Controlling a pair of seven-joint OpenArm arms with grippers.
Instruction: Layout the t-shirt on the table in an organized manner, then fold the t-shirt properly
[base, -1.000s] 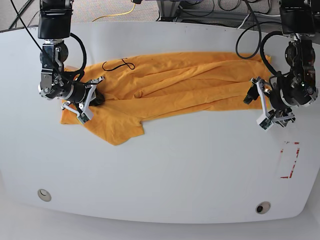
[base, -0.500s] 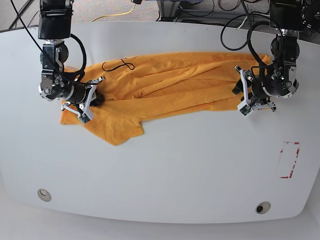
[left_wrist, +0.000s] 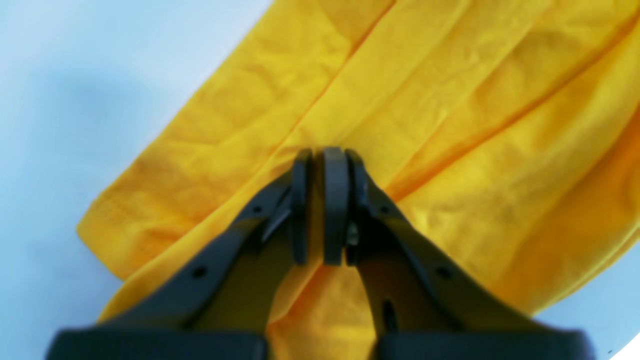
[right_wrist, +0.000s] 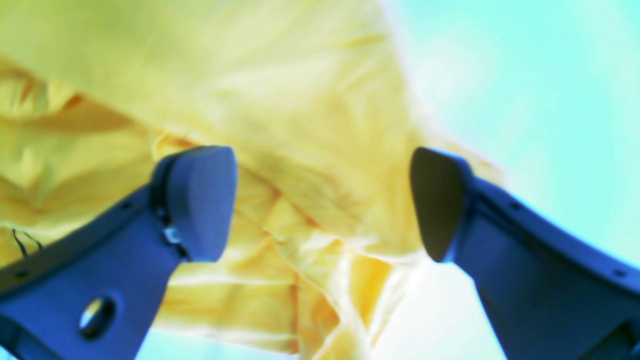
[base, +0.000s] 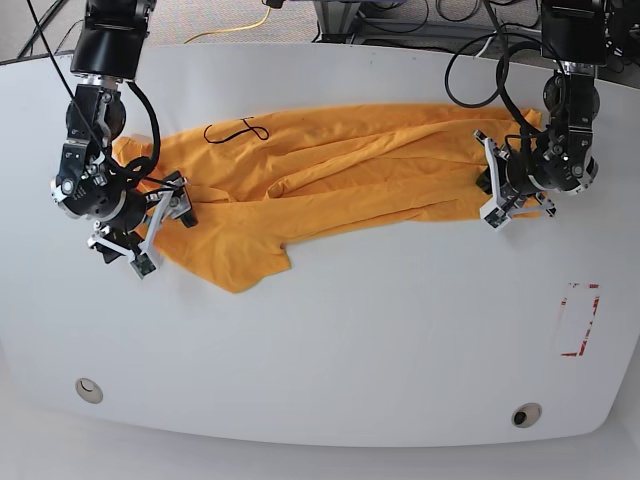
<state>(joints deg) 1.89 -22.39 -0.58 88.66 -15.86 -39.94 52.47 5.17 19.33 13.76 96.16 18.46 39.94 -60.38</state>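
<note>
Base view shows the orange-yellow cotton t-shirt spread across the upper half of the frame. At upper right, its cloth is pinched by the black left gripper; at upper left, the black right gripper is opened wide. The loose edge should be gripped gently, then both ends moved evenly.

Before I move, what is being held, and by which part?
The left gripper has closed jaws on a ridge of cloth in the shirt, near its right end in the base view. The right gripper is open, holding nothing.
</note>
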